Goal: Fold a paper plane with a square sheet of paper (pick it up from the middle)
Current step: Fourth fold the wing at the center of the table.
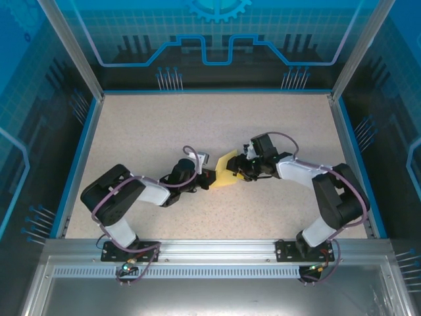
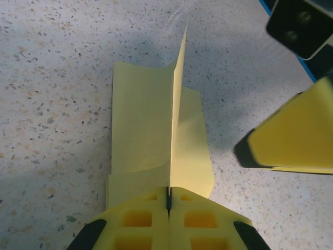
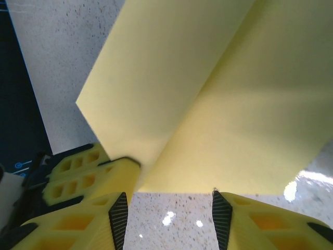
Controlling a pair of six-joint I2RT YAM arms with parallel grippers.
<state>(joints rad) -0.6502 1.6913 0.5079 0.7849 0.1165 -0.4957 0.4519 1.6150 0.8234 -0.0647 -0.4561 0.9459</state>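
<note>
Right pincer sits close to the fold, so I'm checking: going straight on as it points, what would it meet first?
Most likely the folded paper sheet, spread just ahead of the open right pincer; the exact gap is unclear.

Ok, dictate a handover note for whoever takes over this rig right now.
Left end effector: shut on the near end of the upright centre ridge of the thin pale-yellow square sheet of paper.
Right end effector: open at the sheet's opposite edge, holding nothing.
Paper: on the speckled table between the arms, a flap spread on each side of the ridge.
Done: centre fold pinched up.
Left: no pointed nose or wings yet, so the dart shape is yet to be folded.
</note>
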